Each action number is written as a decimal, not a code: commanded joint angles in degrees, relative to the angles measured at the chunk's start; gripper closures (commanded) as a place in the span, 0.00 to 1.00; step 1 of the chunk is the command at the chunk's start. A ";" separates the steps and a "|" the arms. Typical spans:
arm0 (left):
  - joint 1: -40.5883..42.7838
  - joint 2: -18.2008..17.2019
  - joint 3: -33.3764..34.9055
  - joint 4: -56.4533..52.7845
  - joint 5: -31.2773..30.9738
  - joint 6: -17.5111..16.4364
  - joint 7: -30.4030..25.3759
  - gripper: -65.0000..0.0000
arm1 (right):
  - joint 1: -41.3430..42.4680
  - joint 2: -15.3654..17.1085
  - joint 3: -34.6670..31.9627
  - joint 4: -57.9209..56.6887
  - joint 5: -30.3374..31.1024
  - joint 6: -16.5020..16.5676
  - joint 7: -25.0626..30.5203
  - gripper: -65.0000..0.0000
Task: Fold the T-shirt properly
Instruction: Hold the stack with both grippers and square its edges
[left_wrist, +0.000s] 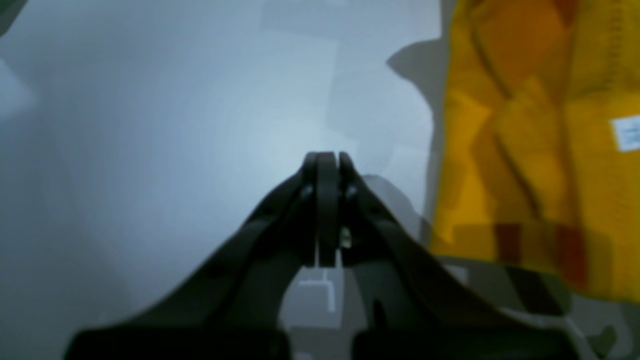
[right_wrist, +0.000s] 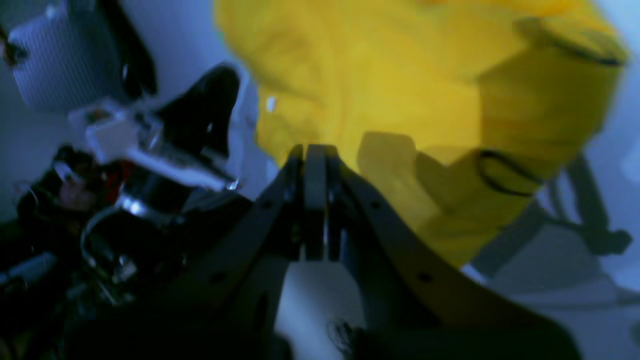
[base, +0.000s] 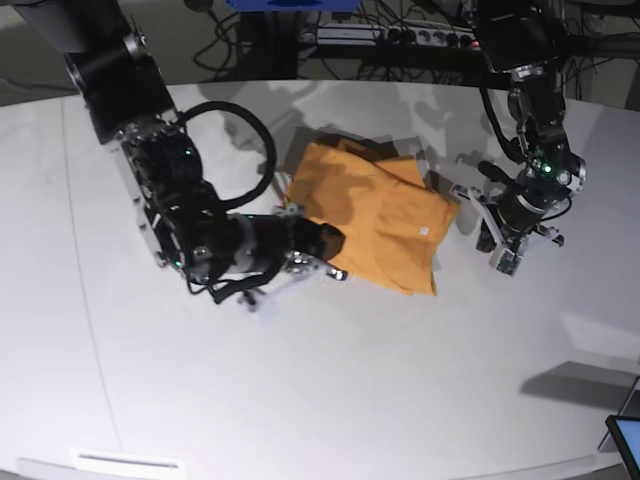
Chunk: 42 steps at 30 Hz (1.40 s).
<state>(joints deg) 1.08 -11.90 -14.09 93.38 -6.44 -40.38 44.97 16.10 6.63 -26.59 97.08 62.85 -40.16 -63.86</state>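
Observation:
The orange-yellow T-shirt (base: 375, 215) lies bunched and partly folded in the middle of the white table (base: 300, 380). Its white tag (base: 423, 232) faces up, and also shows in the left wrist view (left_wrist: 625, 132). In the right wrist view the shirt (right_wrist: 400, 75) shows a dark squiggle of trim (right_wrist: 500, 175). My right gripper (base: 330, 243) is shut, its tips (right_wrist: 315, 150) at the shirt's near left edge. No cloth shows between them. My left gripper (base: 497, 258) is shut and empty (left_wrist: 327, 157) over bare table, just right of the shirt (left_wrist: 540, 150).
Cables and a power strip (base: 400, 35) lie behind the table's far edge. A screen corner (base: 625, 440) shows at the lower right. Robot hardware and wires (right_wrist: 125, 150) fill the left of the right wrist view.

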 joint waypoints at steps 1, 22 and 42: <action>-0.69 -0.80 -0.20 1.52 -0.55 0.38 -1.32 1.00 | 0.56 -0.35 0.35 0.72 1.19 0.16 -0.36 1.00; -0.77 -0.80 -0.20 2.31 -0.64 0.38 -1.23 1.00 | -5.42 1.23 0.70 -10.00 -3.73 0.16 7.02 1.00; 0.37 1.75 0.24 14.79 -1.26 0.38 -1.06 1.00 | -9.55 1.15 1.14 4.07 -3.64 0.16 2.01 1.00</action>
<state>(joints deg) 2.26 -9.69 -13.72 106.61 -7.09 -40.38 45.32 5.76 7.86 -25.74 100.01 58.48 -40.16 -61.78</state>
